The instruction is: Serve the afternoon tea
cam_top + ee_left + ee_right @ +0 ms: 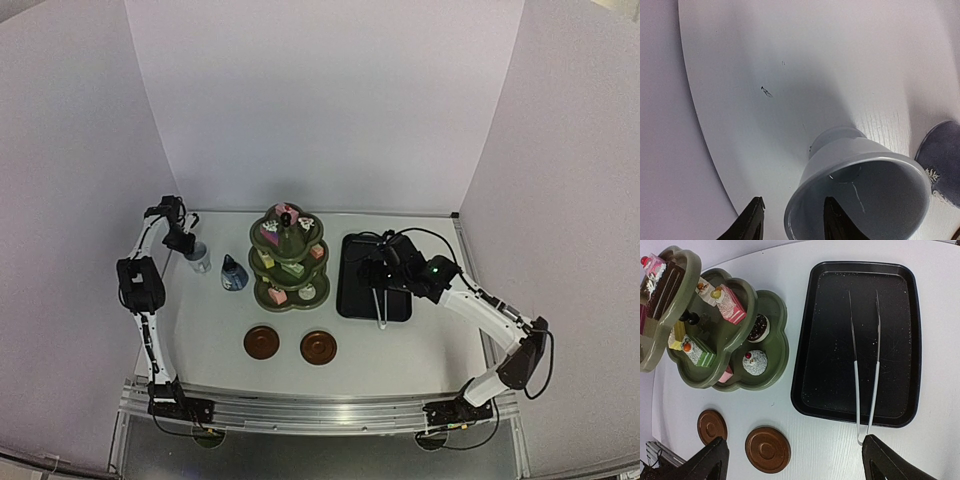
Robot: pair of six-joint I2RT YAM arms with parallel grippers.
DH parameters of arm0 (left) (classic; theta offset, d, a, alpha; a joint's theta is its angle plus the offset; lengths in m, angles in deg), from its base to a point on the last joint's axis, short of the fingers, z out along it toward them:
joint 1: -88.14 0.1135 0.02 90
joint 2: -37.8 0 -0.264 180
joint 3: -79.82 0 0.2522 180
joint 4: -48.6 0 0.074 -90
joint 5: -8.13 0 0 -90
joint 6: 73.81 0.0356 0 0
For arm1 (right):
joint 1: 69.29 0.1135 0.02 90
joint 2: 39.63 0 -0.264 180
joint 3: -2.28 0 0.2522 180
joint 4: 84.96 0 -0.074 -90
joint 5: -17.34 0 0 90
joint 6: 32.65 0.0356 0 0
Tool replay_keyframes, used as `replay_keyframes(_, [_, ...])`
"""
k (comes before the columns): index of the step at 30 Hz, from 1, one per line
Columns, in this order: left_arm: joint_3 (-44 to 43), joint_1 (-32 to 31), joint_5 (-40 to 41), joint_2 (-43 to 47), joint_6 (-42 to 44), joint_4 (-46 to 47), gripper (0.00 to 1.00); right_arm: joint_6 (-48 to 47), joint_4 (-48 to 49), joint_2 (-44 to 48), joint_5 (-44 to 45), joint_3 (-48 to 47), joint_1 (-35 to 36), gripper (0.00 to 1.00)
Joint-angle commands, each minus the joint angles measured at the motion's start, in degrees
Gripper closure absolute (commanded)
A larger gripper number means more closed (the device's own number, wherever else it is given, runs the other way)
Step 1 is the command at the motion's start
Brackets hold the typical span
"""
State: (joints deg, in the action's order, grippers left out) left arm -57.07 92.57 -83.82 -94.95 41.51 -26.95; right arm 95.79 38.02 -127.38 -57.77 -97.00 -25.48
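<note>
The left tool (794, 202) straddles the rim of the cup (860, 185). One finger (835, 220) is inside the bowl and the other is outside the wall, with a sliver of worktop showing between it and the cup. The jaws are therefore partly apart, not clamped. The cup stands upright at the far left of the worktop (420, 350). The blue jug (942, 160) is just beside it, and the white pattern on the jug is too blurred to read. The left arm rises steeply from its base, folds at the elbow and reaches back, with the wrist bent down over the cup (199, 260).

The right tool (797, 460) hangs with its fingers wide apart and grips nothing. It is above the near end of the black tray (830, 340), where thin tongs (856, 390) lie lengthwise. The right arm leans outward to its elbow, and its forearm then runs back inward over the worktop.

The green three-tier stand (782, 325) is left of the tray and carries small cakes (756, 362) on every level. Two brown coasters (767, 449) (711, 426) lie side by side in front of the stand, well apart from the cup.
</note>
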Motion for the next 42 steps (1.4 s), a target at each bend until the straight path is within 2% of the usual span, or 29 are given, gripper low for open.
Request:
replay_keyframes(1, [0.09, -0.35, -1.8, -1.02, -1.16, 1.59, 0.64, -0.61, -0.33, -0.39, -0.42, -1.89, 0.22, 0.1])
replay_keyframes(6, [2.24, -0.56, -3.17, -0.33, -1.61, 3.14, 0.7, -0.61, -0.42, -0.13, -0.28, -1.78, 0.22, 0.1])
replay_keyframes(12, [2.07, -0.51, -2.67, 0.87, -4.69, 2.01, 0.99, -0.39, -0.54, 0.29, -0.32, -2.05, 0.22, 0.1])
replay_keyframes(15, [2.63, -0.27, -0.88, 3.88, -9.85, -0.33, 1.0, -0.44, -0.67, 0.76, -0.32, -1.99, 0.22, 0.11])
replay_keyframes(18, [5.28, 0.7, -1.03, 8.55, -18.67, -5.3, 1.0, -1.22, -0.69, 1.0, 0.02, -2.44, 0.96, 0.12])
replay_keyframes(21, [13.08, 2.19, -5.9, 15.98, -25.81, -7.21, 1.0, -4.27, -0.69, -0.32, 0.99, -5.12, 3.88, 0.13])
replay_keyframes(25, [24.93, 2.21, -7.78, 27.79, -31.64, -7.89, 1.0, -11.62, -0.89, -4.85, 1.66, -11.28, 9.69, 0.13])
replay_keyframes(31, [38.0, 1.71, -7.33, 43.42, -34.41, -8.77, 1.0, -21.61, -1.18, -15.68, 3.95, -22.92, 19.77, 0.13])
replay_keyframes(34, [41.99, -1.06, -7.04, 50.22, -35.47, -9.46, 1.0, -25.52, -1.3, -23.54, 5.34, -31.03, 24.31, 0.13])
replay_keyframes(37, [44.29, -6.97, -7.07, 54.69, -38.37, -10.73, 1.0, -27.93, -1.28, -32.11, 4.57, -40.11, 27.73, 0.14])
replay_keyframes(39, [45.81, -11.78, -7.02, 57.17, -39.85, -9.91, 1.0, -29.28, -1.28, -38.2, 3.45, -46.61, 29.07, 0.14])
replay_keyframes(42, [47.37, -14.27, -6.55, 59.24, -41.82, -8.84, 1.0, -29.46, -1.26, -44.07, 1.23, -52.76, 30.13, 0.16])
